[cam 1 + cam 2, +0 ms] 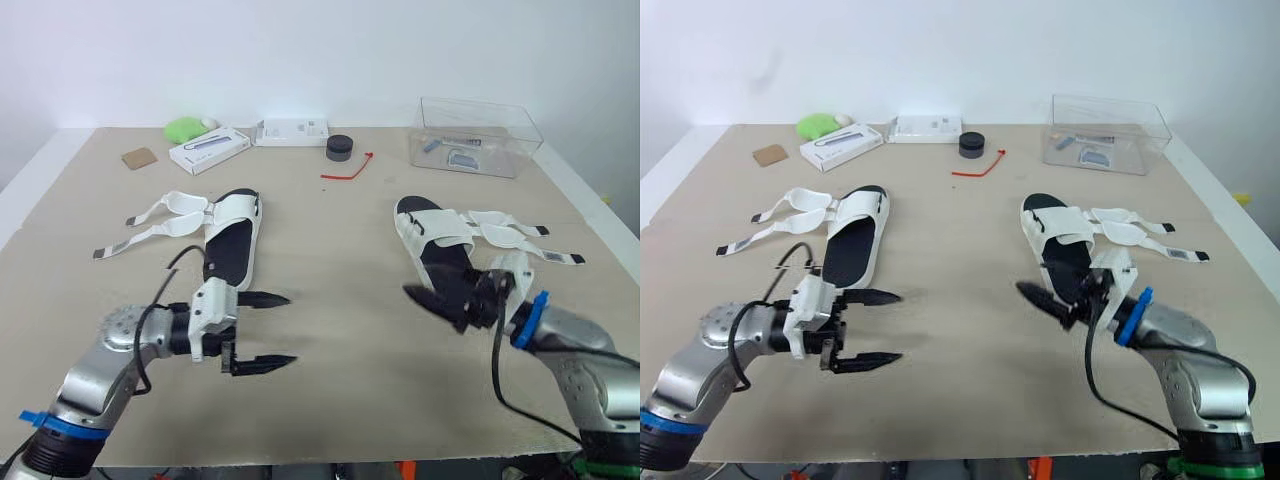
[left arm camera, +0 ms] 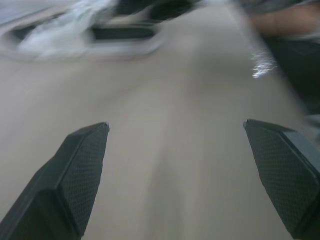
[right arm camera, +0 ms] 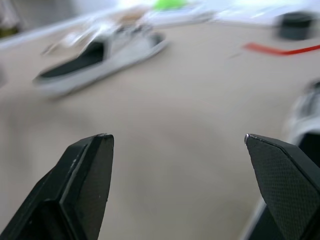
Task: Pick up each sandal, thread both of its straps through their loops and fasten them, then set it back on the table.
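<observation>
Two white sandals with black footbeds lie flat on the tan table (image 1: 330, 400). The left sandal (image 1: 232, 245) has both straps (image 1: 160, 215) spread loose toward the left. On the right sandal (image 1: 438, 240) the loose straps (image 1: 510, 232) trail off to the right. My left gripper (image 1: 291, 328) hovers open just in front of the left sandal's heel, pointing right, holding nothing. My right gripper (image 1: 435, 308) is open at the heel of the right sandal, pointing left; whether it touches the heel I cannot tell. The right wrist view shows the left sandal (image 3: 100, 55) across bare table.
Along the back edge stand a clear plastic box (image 1: 475, 135), two white boxes (image 1: 208, 150) (image 1: 290, 132), a green object (image 1: 185, 128), a brown square (image 1: 140, 158), a black puck (image 1: 340, 148) and a red cord (image 1: 350, 170). Bare table lies between the sandals.
</observation>
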Available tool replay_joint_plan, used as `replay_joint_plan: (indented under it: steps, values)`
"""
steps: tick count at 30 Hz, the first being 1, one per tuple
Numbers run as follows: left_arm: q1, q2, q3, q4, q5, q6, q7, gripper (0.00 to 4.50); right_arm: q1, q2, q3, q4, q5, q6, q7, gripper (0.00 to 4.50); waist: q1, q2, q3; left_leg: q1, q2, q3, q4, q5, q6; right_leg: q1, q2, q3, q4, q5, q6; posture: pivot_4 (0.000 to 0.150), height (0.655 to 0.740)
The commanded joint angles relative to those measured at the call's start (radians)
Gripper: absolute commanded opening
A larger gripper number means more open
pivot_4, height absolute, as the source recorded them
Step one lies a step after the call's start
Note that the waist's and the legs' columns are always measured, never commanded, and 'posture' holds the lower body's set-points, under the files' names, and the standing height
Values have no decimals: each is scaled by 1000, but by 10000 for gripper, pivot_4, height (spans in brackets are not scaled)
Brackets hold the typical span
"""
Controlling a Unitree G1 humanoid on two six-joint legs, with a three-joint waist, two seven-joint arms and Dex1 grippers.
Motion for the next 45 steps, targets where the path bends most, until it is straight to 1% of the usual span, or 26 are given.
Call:
replay_joint_plan:
  steps: [1,3,5,9,13,15,18,20,26,32,36,37,40,43,45]
  values:
    - [-28,2,-39,-54,-32,39,-32,44611,-26,5,-36,-53,40,94,-92,45000,0,0,0,0,0,0,0,0,0,0,0,0,0,0,0,1500,7400]
    - [-49,-8,-57,-49,-28,44,-37,44611,-32,8,-8,-75,30,122,-118,45000,0,0,0,0,0,0,-1,-1,1,0,1,0,0,-1,-1,1500,7400]
    - [-63,-21,-69,-33,-18,39,-42,44611,-50,22,27,-78,-12,138,-171,45000,-1,0,0,-1,1,0,-1,-1,2,-1,2,0,0,-1,-1,1500,7400]
    - [-91,-51,-71,12,5,1,-42,44611,-105,60,63,-48,-82,149,-265,45000,-2,0,0,0,1,0,-1,-1,2,-1,2,2,0,0,-1,1500,7400]
    - [-102,-81,-59,42,39,-49,-12,44611,-126,65,80,-23,-136,137,-292,45000,-2,0,0,0,0,1,0,-1,2,-1,3,3,0,0,0,1500,7400]
    - [-102,-94,-53,47,39,-43,9,44611,-128,68,79,-12,-151,134,-293,45000,-1,0,0,-1,0,1,0,-1,2,-1,2,3,0,0,0,1500,7400]
    - [-88,-121,-45,45,51,-19,86,44611,-132,67,90,7,-177,129,-287,45000,-1,0,0,-1,0,2,0,-2,3,-1,2,5,-1,0,0,1500,7400]
    - [-84,-141,-45,51,71,-9,141,44611,-143,87,91,17,-185,124,-296,45000,-1,0,0,-1,0,2,0,-2,3,-2,2,6,-1,0,0,1500,7400]
    - [-78,-183,-58,41,107,9,233,44611,-174,132,97,61,-238,73,-320,45000,-3,0,0,0,1,3,0,-2,4,-2,3,7,0,0,0,1500,7400]
    - [-71,-190,-73,36,144,18,270,44611,-203,164,101,109,-265,44,-325,45000,-2,0,0,1,0,5,0,-2,4,-2,3,9,0,0,1,1500,7400]
    - [-63,-186,-77,29,156,18,275,45000,-213,183,103,143,-282,15,-329,35120,-2,0,0,1,1,7,0,-2,4,-2,3,11,0,0,1,1500,7400]
    - [-63,-186,-77,30,157,17,277,45000,-216,187,103,150,-285,11,-328,28957,-3,0,0,1,1,7,0,-2,4,-2,3,11,0,0,1,1500,7400]
    - [-63,-185,-73,35,162,13,281,45000,-220,197,103,170,-293,1,-325,15877,-3,0,0,1,1,8,0,-2,4,-2,3,11,0,1,1,1500,7400]
    - [-63,-183,-71,40,167,10,281,45000,-225,205,102,187,-295,-8,-320,1219,-3,0,0,1,1,9,0,-2,4,-3,3,12,0,1,1,1500,7400]
    - [-62,-182,-67,41,168,10,279,45000,-226,206,104,192,-285,-13,-299,541,-4,0,0,1,1,9,0,-3,4,-3,3,12,0,1,2,1500,7400]
